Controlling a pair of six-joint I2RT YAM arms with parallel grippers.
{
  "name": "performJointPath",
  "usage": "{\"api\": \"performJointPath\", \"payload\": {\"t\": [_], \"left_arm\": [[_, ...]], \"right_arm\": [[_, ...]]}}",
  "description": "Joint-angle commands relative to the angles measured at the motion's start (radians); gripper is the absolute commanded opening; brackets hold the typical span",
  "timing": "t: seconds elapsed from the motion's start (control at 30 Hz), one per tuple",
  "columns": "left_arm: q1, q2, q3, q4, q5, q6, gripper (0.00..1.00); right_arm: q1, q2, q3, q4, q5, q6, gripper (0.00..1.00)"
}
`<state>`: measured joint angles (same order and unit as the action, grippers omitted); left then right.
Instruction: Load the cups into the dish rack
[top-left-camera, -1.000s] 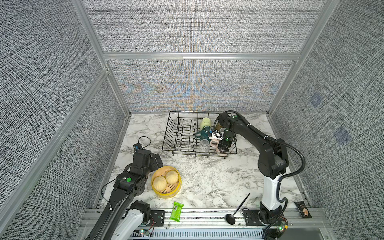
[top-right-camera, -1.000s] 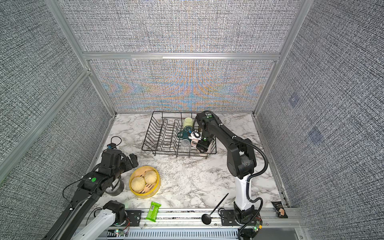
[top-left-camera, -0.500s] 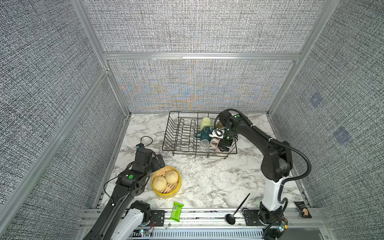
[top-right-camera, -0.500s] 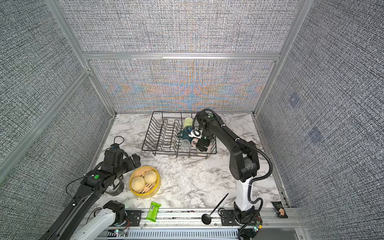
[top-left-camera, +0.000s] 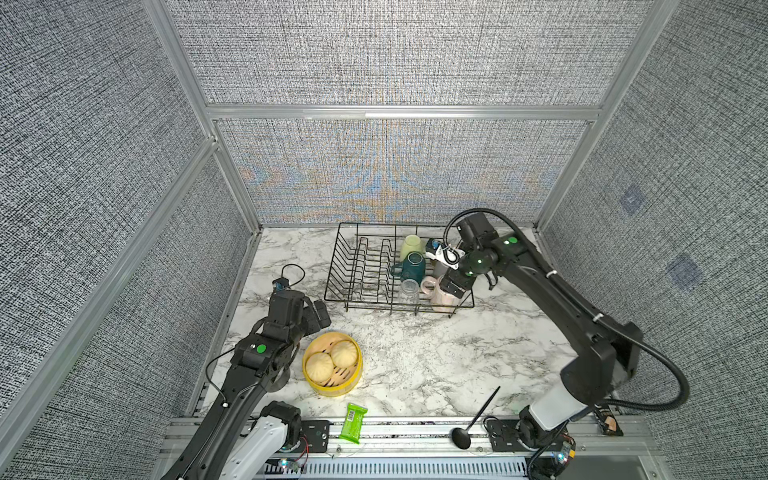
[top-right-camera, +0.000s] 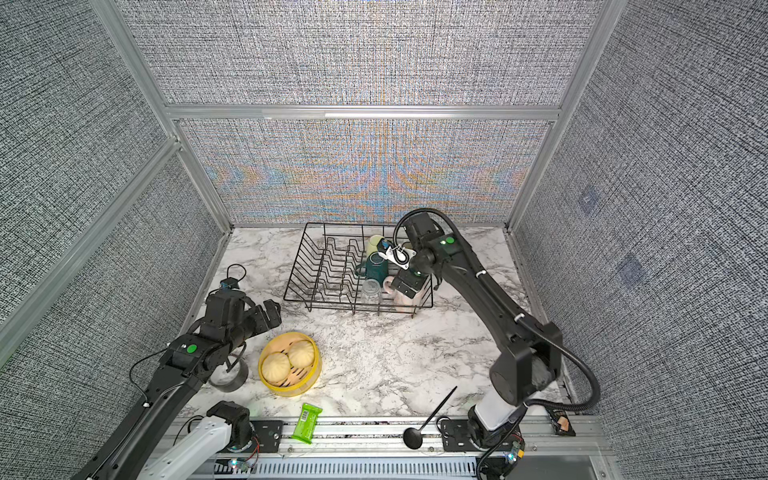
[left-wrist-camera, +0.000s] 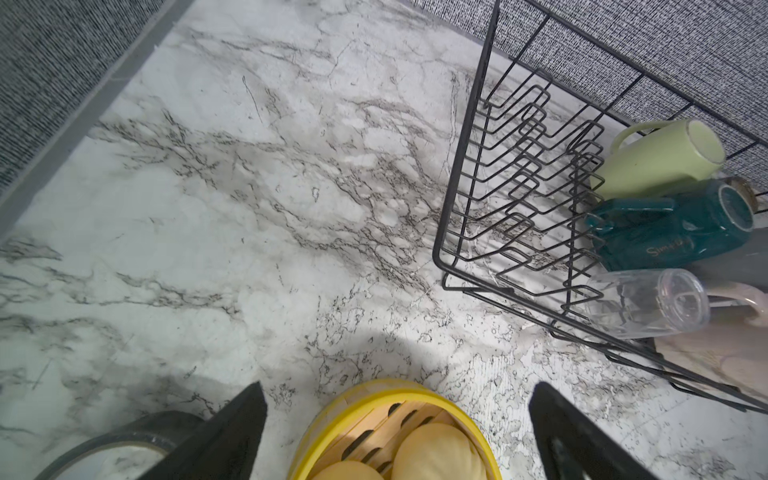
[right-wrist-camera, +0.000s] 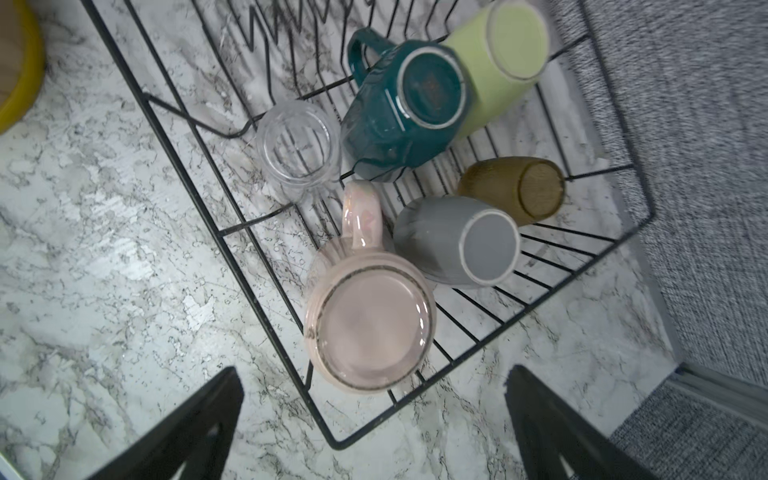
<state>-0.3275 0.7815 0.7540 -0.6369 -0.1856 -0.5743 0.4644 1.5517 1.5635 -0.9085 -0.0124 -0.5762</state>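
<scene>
Right pincer (right-wrist-camera: 374, 370) spread — pink mug (right-wrist-camera: 370, 328) just beneath.

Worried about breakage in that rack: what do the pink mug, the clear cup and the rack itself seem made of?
Pink mug: likely glazed ceramic, with a glossy pearly sheen and a darker ring round its base. Clear cup: transparent, marble shows through it; glass or hard plastic, cannot tell. Dish rack: thin black wire, probably coated metal, matte.

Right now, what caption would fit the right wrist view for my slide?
Six cups loaded in the black dish rack, with the open right pincer above the pink mug.
</scene>
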Motion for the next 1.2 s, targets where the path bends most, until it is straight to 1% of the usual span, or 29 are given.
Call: {"api": "performJointPath", "payload": {"t": [0.0, 0.07, 0.1, 0.17, 0.2, 0.27, 0.3, 0.37, 0.5, 0.53, 0.6, 0.67, 0.7, 0.8, 0.87, 0.97, 1.03, 1.1, 1.13, 1.17], "left_arm": [[0.001, -0.034, -0.014, 0.086, -0.094, 0.073, 0.99], [0.001, -0.068, -0.042, 0.146, -0.131, 0.106, 0.99], [0.001, -0.090, -0.064, 0.193, -0.134, 0.138, 0.99], [0.001, -0.136, -0.114, 0.282, -0.096, 0.206, 0.99], [0.001, -0.161, -0.138, 0.321, -0.096, 0.220, 0.99], [0.001, -0.206, -0.176, 0.379, -0.124, 0.235, 0.99], [0.001, -0.222, -0.194, 0.408, -0.136, 0.259, 0.99], [0.001, -0.232, -0.220, 0.449, -0.153, 0.320, 0.99], [0.001, -0.198, -0.255, 0.490, -0.225, 0.351, 1.00], [0.001, -0.186, -0.268, 0.507, -0.239, 0.353, 1.00], [0.001, -0.163, -0.296, 0.541, -0.267, 0.358, 1.00], [0.001, -0.148, -0.328, 0.591, -0.284, 0.393, 1.00], [0.001, -0.141, -0.345, 0.629, -0.292, 0.418, 1.00], [0.002, -0.116, -0.394, 0.747, -0.320, 0.503, 1.00], [0.001, -0.097, -0.423, 0.822, -0.295, 0.575, 1.00], [0.002, -0.032, -0.513, 1.042, -0.263, 0.679, 1.00], [0.004, 0.034, -0.538, 1.123, -0.252, 0.704, 1.00], [0.004, 0.109, -0.518, 1.122, -0.250, 0.722, 1.00], [0.005, 0.139, -0.513, 1.135, -0.268, 0.722, 1.00], [0.009, 0.173, -0.517, 1.173, -0.273, 0.724, 1.00]], "right_arm": [[-0.001, -0.143, -0.135, 0.283, 0.054, 0.201, 0.99], [-0.010, -0.271, -0.292, 0.486, 0.090, 0.308, 0.99], [-0.020, -0.342, -0.390, 0.609, 0.086, 0.360, 0.99], [-0.041, -0.467, -0.579, 0.852, 0.070, 0.451, 0.99], [-0.047, -0.524, -0.688, 0.980, 0.070, 0.496, 0.99], [-0.057, -0.626, -0.837, 1.144, 0.080, 0.538, 0.99], [-0.063, -0.670, -0.894, 1.183, 0.107, 0.557, 0.99], [-0.072, -0.737, -0.965, 1.192, 0.175, 0.573, 0.99], [-0.094, -0.837, -1.092, 1.163, 0.372, 0.579, 0.99], [-0.099, -0.866, -1.125, 1.168, 0.403, 0.587, 0.99], [-0.110, -0.924, -1.223, 1.218, 0.450, 0.609, 0.99], [-0.123, -0.949, -1.330, 1.324, 0.451, 0.591, 0.99], [-0.131, -0.946, -1.381, 1.380, 0.451, 0.584, 0.99], [-0.168, -0.892, -1.439, 1.435, 0.447, 0.577, 0.99], [-0.207, -0.800, -1.431, 1.471, 0.418, 0.532, 0.99], [-0.257, -0.652, -1.379, 1.490, 0.377, 0.568, 0.99], [-0.267, -0.530, -1.372, 1.591, 0.398, 0.591, 0.99], [-0.267, -0.383, -1.384, 1.758, 0.405, 0.549, 0.99], [-0.268, -0.327, -1.386, 1.842, 0.417, 0.530, 0.99], [-0.268, -0.275, -1.392, 1.928, 0.403, 0.512, 0.99]]}}
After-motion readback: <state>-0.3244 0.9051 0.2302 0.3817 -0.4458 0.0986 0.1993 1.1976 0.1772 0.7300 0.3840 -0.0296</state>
